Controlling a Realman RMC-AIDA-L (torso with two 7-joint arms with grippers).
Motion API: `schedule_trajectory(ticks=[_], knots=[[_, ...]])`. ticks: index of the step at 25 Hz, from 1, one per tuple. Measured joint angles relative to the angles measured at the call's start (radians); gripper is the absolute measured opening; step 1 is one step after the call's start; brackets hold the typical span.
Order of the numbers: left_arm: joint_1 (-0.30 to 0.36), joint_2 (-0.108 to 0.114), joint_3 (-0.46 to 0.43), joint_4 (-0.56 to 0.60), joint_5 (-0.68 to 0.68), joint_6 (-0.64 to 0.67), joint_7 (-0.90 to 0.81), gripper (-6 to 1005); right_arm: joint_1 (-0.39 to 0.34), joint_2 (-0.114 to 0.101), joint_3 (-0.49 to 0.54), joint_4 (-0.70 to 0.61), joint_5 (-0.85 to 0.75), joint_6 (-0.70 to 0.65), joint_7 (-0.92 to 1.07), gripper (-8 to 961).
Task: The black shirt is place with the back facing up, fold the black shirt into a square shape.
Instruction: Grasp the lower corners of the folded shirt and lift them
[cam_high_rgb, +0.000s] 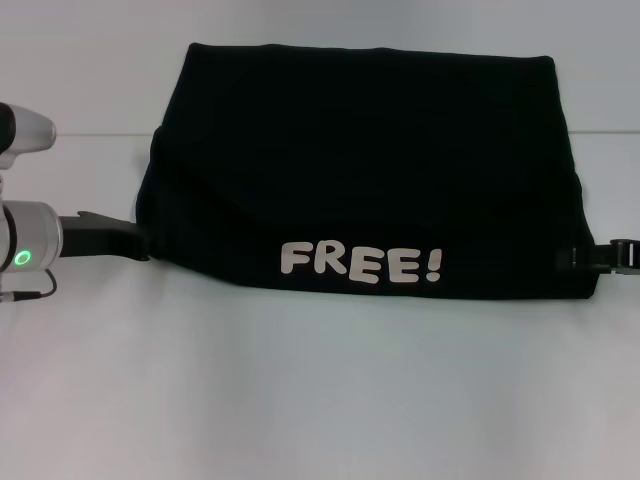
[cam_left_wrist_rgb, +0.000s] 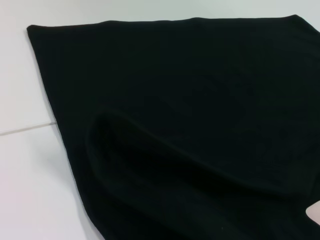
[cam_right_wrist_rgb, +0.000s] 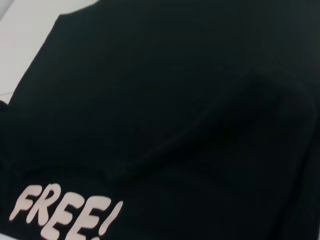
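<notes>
The black shirt (cam_high_rgb: 360, 170) lies on the white table as a wide folded block. Its near part is turned over, so the white "FREE!" lettering (cam_high_rgb: 360, 264) shows along the front edge. My left gripper (cam_high_rgb: 135, 238) is low at the shirt's front left corner, touching the fabric. My right gripper (cam_high_rgb: 585, 257) is at the front right corner, overlapping the cloth's edge. In the left wrist view the black shirt (cam_left_wrist_rgb: 190, 100) fills the picture with a rounded fold ridge across it. The right wrist view shows the black shirt (cam_right_wrist_rgb: 165, 100), a raised fold and the lettering (cam_right_wrist_rgb: 65, 215).
The white table (cam_high_rgb: 300, 400) stretches bare in front of the shirt and to both sides. A thin seam line (cam_high_rgb: 90, 134) runs across the table behind the left arm. My left arm's silver wrist (cam_high_rgb: 25, 245) with a green light sits at the left edge.
</notes>
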Motion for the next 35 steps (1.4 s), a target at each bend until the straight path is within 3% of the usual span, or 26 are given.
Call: schedule_trajectory(ticks=[12, 23, 26, 32, 35], knots=[[-0.005, 0.004, 0.0, -0.003, 0.0, -0.005, 0.0, 42, 0.018, 0.021, -0.049, 0.004, -0.001, 0.012, 0.011, 733], [-0.004, 0.004, -0.001, -0.003, 0.0, -0.005, 0.0, 42, 0.008, 0.033, -0.087, 0.004, -0.001, 0.082, 0.009, 308], [-0.004, 0.004, -0.001, -0.003, 0.0, -0.005, 0.0, 42, 0.007, 0.035, -0.087, 0.004, -0.001, 0.088, 0.002, 105], [-0.004, 0.003, -0.002, 0.006, -0.002, 0.008, -0.022, 42, -0.005, 0.033, -0.079, -0.006, 0.003, 0.08, -0.02, 35], [0.008, 0.001, -0.006, 0.051, -0.002, 0.084, -0.063, 42, -0.022, 0.023, -0.068, -0.012, 0.009, 0.054, -0.048, 35]])
